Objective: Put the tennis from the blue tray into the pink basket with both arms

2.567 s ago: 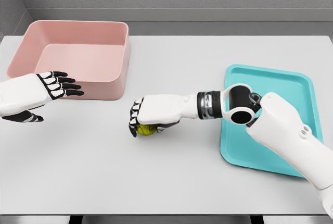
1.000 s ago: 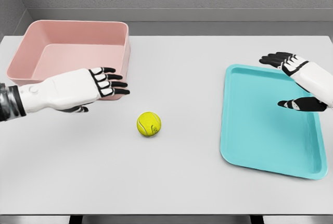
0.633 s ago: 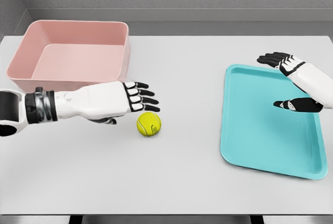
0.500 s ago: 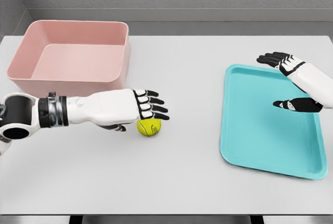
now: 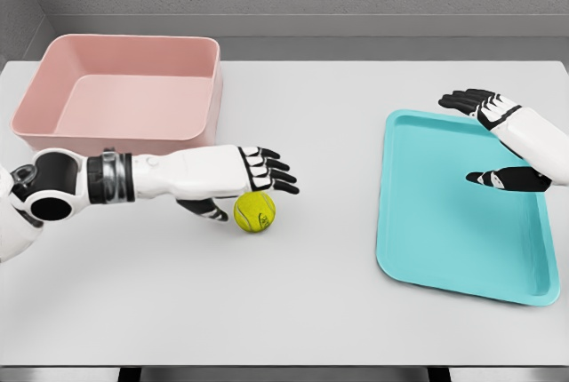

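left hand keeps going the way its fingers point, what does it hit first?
Probably nothing on bare table at first: the left hand points right, fingers spread over the tennis ball. The blue tray lies further along; depth is unclear.

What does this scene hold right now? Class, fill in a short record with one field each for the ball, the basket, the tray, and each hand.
tennis ball: yellow, on the table between basket and tray, in neither
pink basket: far left of the table, nothing visible inside
blue tray: right side, nothing lying on it
left hand: fingers spread just over the ball, thumb beside it, no grasp closed
right hand: open, hovering over the tray's far right part
table: light grey
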{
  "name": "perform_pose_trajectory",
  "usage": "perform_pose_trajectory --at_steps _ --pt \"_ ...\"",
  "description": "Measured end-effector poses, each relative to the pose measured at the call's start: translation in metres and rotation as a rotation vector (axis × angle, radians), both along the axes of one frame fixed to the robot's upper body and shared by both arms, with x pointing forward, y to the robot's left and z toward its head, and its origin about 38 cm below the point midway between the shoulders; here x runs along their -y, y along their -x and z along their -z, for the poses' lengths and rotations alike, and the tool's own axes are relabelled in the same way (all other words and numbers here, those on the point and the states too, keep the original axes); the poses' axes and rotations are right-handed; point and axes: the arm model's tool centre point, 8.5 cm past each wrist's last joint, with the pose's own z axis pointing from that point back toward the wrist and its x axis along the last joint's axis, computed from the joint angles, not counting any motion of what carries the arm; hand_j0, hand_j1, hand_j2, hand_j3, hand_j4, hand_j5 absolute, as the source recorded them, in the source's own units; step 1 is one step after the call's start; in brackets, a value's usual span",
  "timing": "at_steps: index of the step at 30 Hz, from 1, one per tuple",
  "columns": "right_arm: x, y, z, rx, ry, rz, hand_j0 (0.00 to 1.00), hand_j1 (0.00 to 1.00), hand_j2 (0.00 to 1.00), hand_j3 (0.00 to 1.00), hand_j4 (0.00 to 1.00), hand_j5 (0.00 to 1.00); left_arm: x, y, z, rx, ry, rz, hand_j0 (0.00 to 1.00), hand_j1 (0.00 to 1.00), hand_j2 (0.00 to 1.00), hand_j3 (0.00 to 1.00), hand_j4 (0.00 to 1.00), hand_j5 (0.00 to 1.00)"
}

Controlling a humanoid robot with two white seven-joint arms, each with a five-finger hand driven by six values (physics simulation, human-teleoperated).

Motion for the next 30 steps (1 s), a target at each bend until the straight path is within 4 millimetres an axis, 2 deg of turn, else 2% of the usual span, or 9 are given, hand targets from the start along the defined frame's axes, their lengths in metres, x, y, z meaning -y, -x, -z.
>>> perform_pose_trajectory --at_steps 7,20,30 --pt "0.0 0.0 0.0 0.0 0.0 0.0 1.0 1.0 1.0 1.0 1.0 1.0 0.0 -0.003 0.017 -0.046 -0.01 -0.017 1.0 1.0 1.0 1.0 1.0 1.0" --pt "-0.001 0.0 0.001 0.0 -0.006 0.001 1.0 1.0 1.0 1.0 1.0 1.0 -0.005 -0.008 0.029 -0.076 -0.034 -0.038 1.0 1.0 1.0 1.0 1.0 1.0" --pt "-0.001 0.0 0.001 0.001 -0.006 0.0 1.0 1.0 1.0 1.0 1.0 1.0 -0.002 -0.01 0.039 -0.098 -0.041 -0.043 1.0 1.0 1.0 1.0 1.0 1.0"
